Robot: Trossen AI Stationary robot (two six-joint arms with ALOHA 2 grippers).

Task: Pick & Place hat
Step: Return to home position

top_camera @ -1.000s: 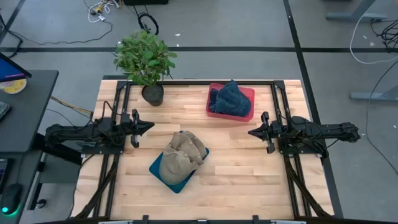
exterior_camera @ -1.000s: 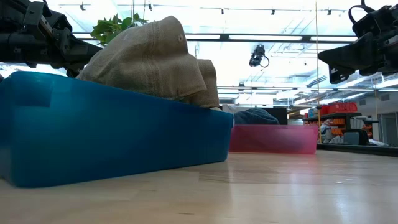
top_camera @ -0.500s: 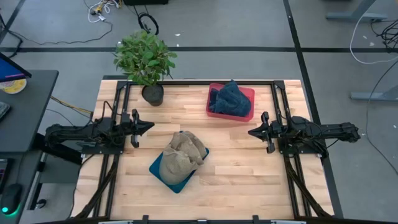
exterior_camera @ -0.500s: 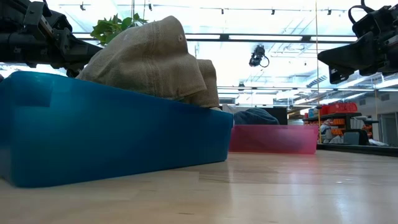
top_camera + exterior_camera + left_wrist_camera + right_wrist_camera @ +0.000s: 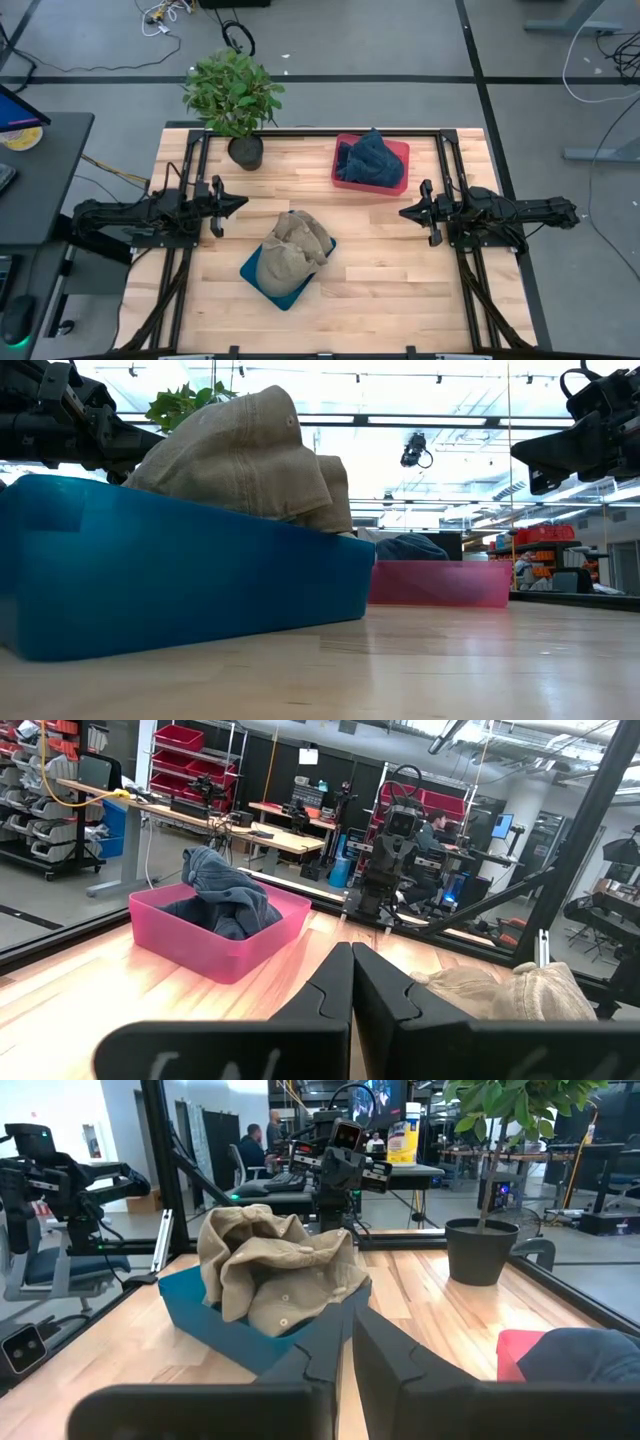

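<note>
My left gripper (image 5: 240,203) and right gripper (image 5: 403,212), both closed and empty, face the brown cap (image 5: 297,248) lying between them.

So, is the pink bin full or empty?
Full: blue caps fill the pink bin, heaped above its rim in the high and left wrist views. How many caps, cannot tell.

Crumpled tan caps (image 5: 298,243) heap above the tilted blue bin (image 5: 262,275) mid-table; dark blue caps (image 5: 372,158) fill the pink bin (image 5: 400,150) farther back.
</note>
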